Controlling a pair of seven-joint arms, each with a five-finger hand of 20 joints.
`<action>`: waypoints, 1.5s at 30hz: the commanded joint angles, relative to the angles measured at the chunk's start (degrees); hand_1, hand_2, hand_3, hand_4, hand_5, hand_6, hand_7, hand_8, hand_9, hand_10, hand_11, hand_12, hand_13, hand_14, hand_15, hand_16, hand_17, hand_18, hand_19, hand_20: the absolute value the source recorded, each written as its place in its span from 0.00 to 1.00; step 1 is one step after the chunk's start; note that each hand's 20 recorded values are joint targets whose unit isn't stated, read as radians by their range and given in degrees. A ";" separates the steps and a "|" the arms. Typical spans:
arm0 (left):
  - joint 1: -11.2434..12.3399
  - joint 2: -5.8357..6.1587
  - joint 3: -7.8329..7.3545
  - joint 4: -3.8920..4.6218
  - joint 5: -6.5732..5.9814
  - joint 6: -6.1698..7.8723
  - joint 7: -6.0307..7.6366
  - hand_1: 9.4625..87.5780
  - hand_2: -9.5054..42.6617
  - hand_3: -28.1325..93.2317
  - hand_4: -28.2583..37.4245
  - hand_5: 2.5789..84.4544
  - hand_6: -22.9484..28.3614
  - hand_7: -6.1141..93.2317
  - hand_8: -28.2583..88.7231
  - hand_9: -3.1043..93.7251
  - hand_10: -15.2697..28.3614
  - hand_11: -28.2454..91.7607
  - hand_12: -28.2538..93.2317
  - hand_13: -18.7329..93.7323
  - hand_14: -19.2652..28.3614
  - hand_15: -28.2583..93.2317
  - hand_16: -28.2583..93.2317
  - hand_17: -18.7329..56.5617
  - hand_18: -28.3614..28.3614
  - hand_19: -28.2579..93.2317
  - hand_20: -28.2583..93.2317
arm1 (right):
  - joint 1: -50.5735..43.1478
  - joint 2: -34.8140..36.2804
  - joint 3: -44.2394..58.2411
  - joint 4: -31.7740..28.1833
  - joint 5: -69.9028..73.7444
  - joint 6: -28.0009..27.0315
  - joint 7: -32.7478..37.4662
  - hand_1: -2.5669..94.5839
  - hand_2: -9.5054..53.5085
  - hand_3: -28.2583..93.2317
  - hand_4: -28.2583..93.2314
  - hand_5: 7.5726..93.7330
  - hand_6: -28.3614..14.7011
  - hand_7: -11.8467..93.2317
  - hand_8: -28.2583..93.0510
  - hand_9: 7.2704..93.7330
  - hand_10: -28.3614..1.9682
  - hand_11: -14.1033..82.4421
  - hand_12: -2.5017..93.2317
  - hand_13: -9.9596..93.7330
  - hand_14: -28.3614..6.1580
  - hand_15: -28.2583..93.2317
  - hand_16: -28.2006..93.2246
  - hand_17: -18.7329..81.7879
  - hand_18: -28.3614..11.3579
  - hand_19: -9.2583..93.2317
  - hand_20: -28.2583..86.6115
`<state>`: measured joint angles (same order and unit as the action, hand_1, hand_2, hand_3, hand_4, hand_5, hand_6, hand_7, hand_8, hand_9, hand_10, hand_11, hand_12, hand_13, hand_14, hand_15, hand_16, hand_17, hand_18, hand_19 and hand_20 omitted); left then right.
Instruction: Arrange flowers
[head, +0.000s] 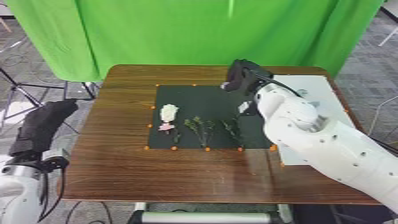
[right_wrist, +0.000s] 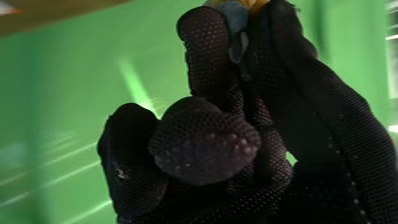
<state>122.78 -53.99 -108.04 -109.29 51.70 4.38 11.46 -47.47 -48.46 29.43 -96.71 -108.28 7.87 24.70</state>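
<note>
Over the far part of the dark mat (head: 191, 94), the right hand (head: 242, 79) is closed on a blue-grey leafy piece (right_wrist: 236, 19), pinched between its gloved fingers (right_wrist: 206, 45) near their tips; the right wrist view also has a yellowish bit (right_wrist: 256, 5) right beside that piece at the fingertips. What the yellowish bit is, and whether it is gripped too, cannot be told. Other fingers are bent in front of the palm. To the left of the right hand and nearer the robot, a white flower (head: 169, 113) lies on the mat, and just on the near side of it lies a pink flower (head: 166, 127), with a small green sprig (head: 177, 136) close by, nearer still. Between those flowers and the right arm (head: 298, 122), also on the robot's side of the right hand, a branching green stem (head: 201, 131) lies on the mat, with another thin green stem (head: 233, 130) beside it, closer to the arm. On the right of the right hand is a white sheet (head: 318, 86), with pale grey-green leaves (head: 303, 92) on it, partly behind the arm. Well apart from the right hand, beyond the left edge of the table (head: 111, 165), is the left hand (head: 46, 122); it is partly open.
</note>
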 joint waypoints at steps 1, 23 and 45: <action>-1.14 0.58 1.28 -1.34 1.41 -1.83 -0.03 0.15 0.13 0.77 0.08 0.58 0.50 0.21 0.19 0.49 0.66 0.37 0.32 0.44 0.73 0.30 0.25 0.27 0.68 0.24 0.35 | 6.23 -9.17 -6.09 2.29 -2.16 -4.72 -4.26 0.67 0.00 0.69 0.08 0.86 0.70 0.30 0.28 0.95 0.56 0.20 0.39 1.00 0.82 0.71 0.45 0.84 0.41 1.00 0.72; -1.14 -0.36 2.92 -1.38 1.13 -2.28 -0.38 0.15 0.13 0.77 0.08 0.58 0.50 0.21 0.19 0.49 0.67 0.37 0.32 0.43 0.73 0.29 0.25 0.27 0.68 0.25 0.35 | 4.95 -15.47 -8.63 10.92 -5.93 -12.12 -4.12 0.66 0.00 0.69 0.07 0.84 0.73 0.31 0.27 0.94 0.60 0.18 0.37 1.00 0.82 0.71 0.45 0.84 0.41 1.00 0.72; -2.09 0.02 4.33 -1.01 0.55 -2.95 -0.50 0.15 0.12 0.77 0.08 0.44 0.47 0.20 0.19 0.46 0.65 0.37 0.33 0.43 0.74 0.29 0.26 0.27 0.69 0.25 0.34 | 3.96 -16.82 -8.15 12.18 -7.09 -13.30 -2.13 0.61 0.00 0.69 0.09 0.76 0.70 0.29 0.28 0.83 0.56 0.24 0.29 0.99 0.81 0.71 0.47 0.83 0.41 1.00 0.73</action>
<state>121.03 -53.89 -103.88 -110.43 52.57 2.39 11.36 -43.34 -65.23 21.01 -85.29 -114.42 -4.68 21.93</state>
